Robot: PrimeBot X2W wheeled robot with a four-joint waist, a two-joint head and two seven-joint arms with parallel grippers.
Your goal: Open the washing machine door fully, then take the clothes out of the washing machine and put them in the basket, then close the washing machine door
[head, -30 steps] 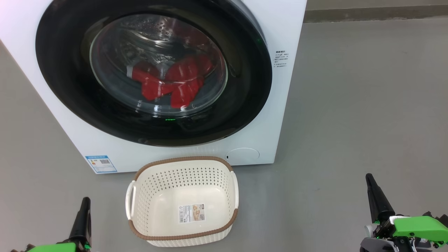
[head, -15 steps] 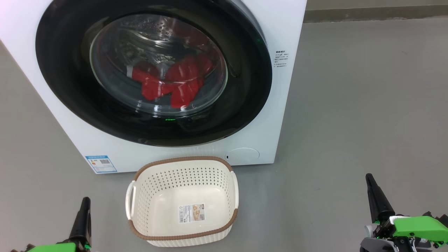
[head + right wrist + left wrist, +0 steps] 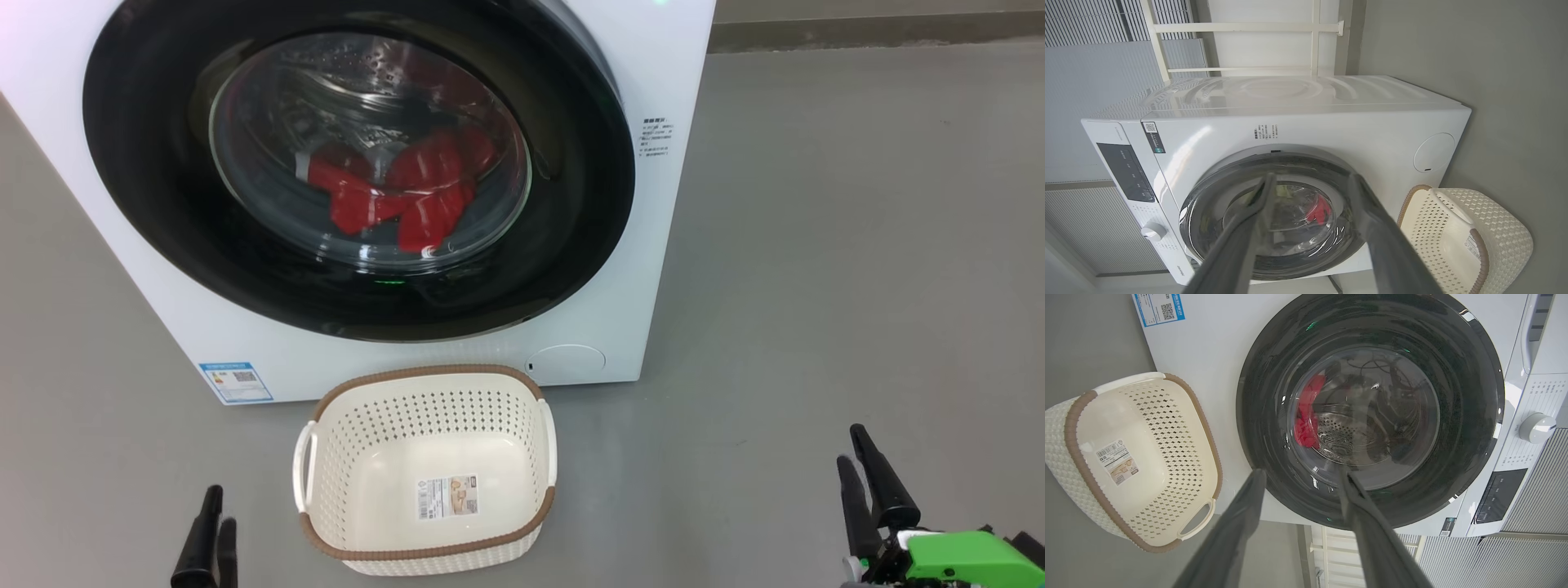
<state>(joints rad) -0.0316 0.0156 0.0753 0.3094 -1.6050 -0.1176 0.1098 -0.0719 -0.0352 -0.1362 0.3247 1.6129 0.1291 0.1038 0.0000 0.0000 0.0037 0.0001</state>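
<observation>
Two pairs of long dark fingers stand parted, each pair wide and holding nothing. The left gripper (image 3: 221, 505) hangs low over the floor near the left handle of a small cream plastic basket (image 3: 424, 372) with perforated sides, a brown woven-look rim and white side handles. The right gripper (image 3: 849, 443), on a bright green mount, hangs well off to the basket's right. Both point toward the machine and touch nothing. They are probably placed back and low so the door has room to swing, and spread ready to take hold of it.

The basket is empty, with a paper label (image 3: 447, 496) stuck to its bottom. It stands on the smooth grey floor (image 3: 857, 245) just in front of the big white boxy washing machine (image 3: 678, 82), below the door's lower edge, likely so that anything drawn out has only a short way to go.

The washing machine door (image 3: 163, 204) is large and round, with a wide glossy black rim and a clear bulging glass centre. It lies flat against the machine's front, shut, so opening it looks like the first step to do. Behind the glass, the clothes (image 3: 408, 196) show as a bright red crumpled soft heap with a touch of white trim, lying low in the perforated steel drum (image 3: 359, 73). A small blue label (image 3: 235, 382) marks the machine's lower left corner.
</observation>
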